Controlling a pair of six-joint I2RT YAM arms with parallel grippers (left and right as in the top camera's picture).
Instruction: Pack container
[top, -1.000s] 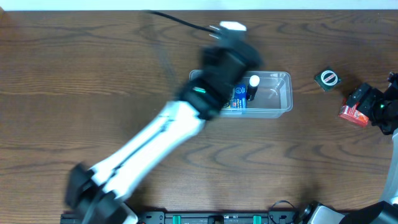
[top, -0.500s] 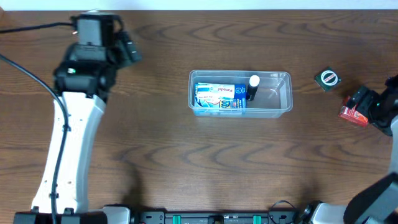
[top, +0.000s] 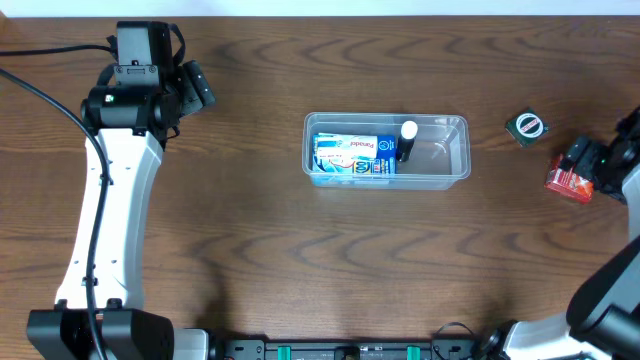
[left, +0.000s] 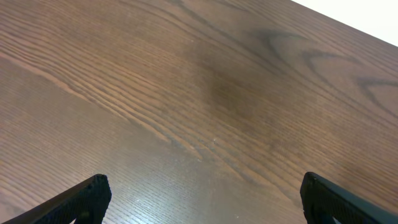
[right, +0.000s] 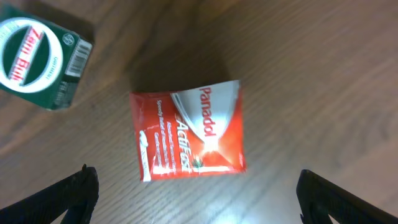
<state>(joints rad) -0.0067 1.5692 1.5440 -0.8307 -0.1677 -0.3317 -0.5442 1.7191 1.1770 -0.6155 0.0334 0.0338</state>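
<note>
**Red box up next**

The container (top: 452, 165) sits central on the desk (top: 300, 270), with a blue box (top: 350, 157) and a white-capped tube (top: 408, 140) inside and its right end free. Well to its right, the right hand (right: 198, 198) hovers wide open over the red Panadol box (right: 189, 130), likely lining up a grasp; a green box (right: 40, 62) lies near. The left hand (left: 202, 199), open and empty, waits far left, out of the way.

The green box (right: 40, 62) runs off the left edge. Only the tips of the right fingers (right: 69, 198) show. The blue box's (top: 350, 157) small words cannot be read.
</note>
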